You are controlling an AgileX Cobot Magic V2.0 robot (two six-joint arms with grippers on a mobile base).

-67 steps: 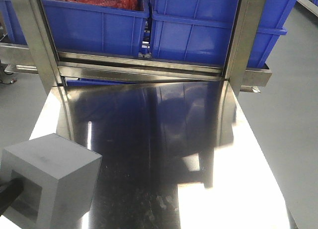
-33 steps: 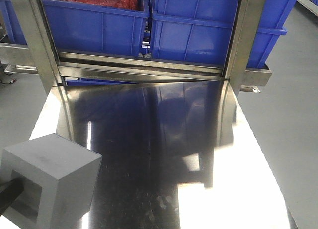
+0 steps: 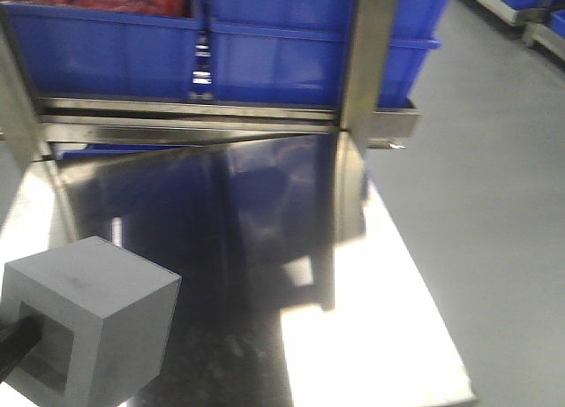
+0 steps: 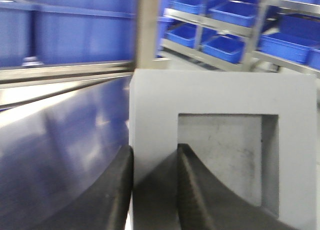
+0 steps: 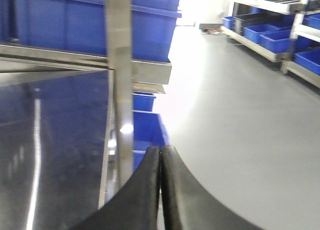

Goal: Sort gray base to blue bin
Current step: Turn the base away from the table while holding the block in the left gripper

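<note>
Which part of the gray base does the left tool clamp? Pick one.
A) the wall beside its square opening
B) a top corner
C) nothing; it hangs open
A: in the left wrist view, the left tool straddles a wall of the gray base, one finger outside, one inside the recess.

A shiny steel table stands on gray floor.

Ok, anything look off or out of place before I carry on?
Nothing stands out. The matte light-gray cube-like block sits square in the left gripper, clamped by one wall with one finger inside its recess. The shiny steel table shows no spill, and the right gripper is shut and empty.
</note>
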